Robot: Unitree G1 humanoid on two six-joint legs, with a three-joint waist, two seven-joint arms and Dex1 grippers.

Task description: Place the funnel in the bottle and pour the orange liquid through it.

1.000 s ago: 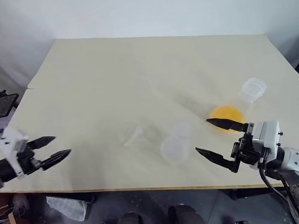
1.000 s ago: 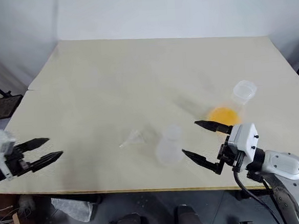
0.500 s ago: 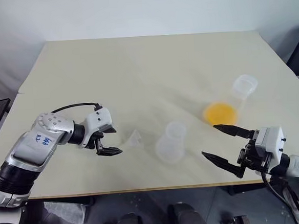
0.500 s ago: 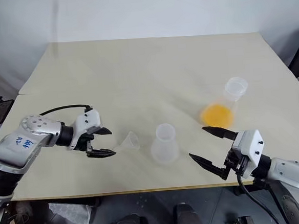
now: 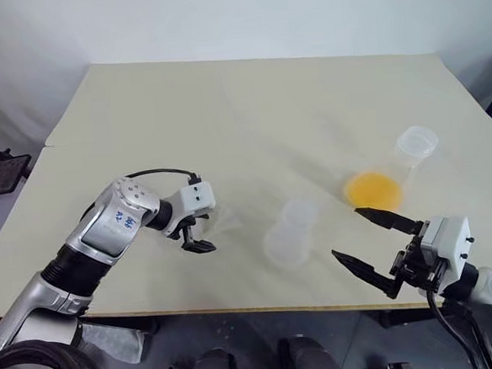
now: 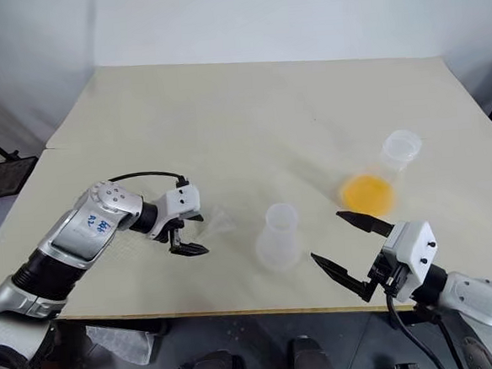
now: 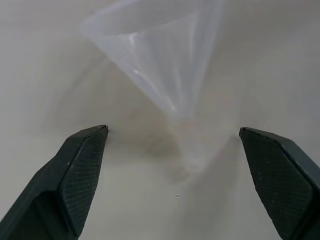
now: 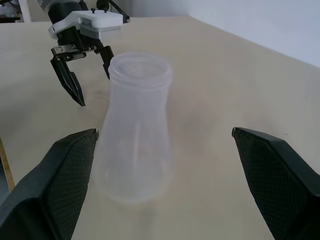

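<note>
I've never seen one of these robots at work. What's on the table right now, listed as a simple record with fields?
funnel: lying on its side on the table, stem between the open fingers of the left gripper, not yet gripped
empty bottle: upright, nothing in its neck
flask with orange liquid: standing further right
right gripper: open, held clear beside the empty bottle

Left tool (image 6: 192,236) angled downward, fingers spread wide, right tool (image 6: 345,243) held level, fingers spread wide

Funnel (image 6: 217,221) lies left of bottle (image 6: 278,238), both on table (image 6: 225,127)
</note>
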